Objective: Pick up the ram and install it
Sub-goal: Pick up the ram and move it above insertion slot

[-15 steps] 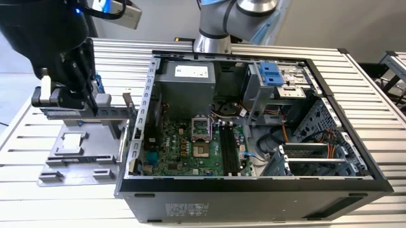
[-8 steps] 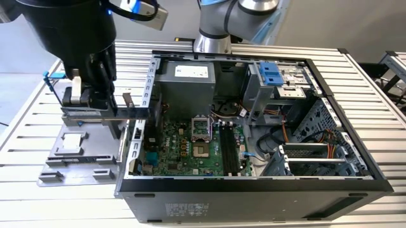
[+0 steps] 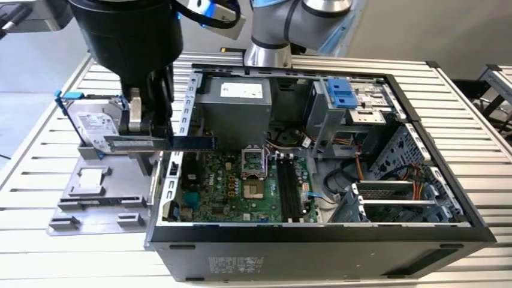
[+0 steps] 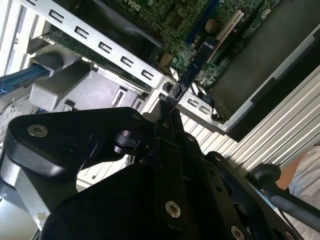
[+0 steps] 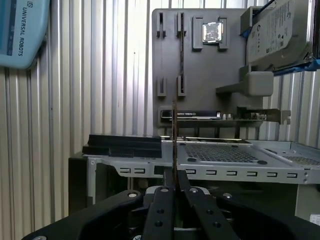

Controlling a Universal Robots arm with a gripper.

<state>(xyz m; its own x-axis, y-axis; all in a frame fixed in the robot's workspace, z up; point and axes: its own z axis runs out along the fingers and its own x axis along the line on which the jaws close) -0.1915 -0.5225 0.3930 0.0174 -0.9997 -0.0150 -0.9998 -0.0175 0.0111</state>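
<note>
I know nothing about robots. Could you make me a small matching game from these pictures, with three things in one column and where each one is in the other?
Things:
1. ram
2. hard drive
3. motherboard

Places:
A. lying flat inside the open computer case
B. clamped in the end effector, at the case's side wall
C. resting on the grey holder, outside the case

Pairs: 1-B, 2-C, 3-A

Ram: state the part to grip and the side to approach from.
Pinch the ram across its two flat faces, coming from above its long edge. It is thin, flat and long, and the fingers clamp it that way now, likely leaving the lower edge free.
</note>
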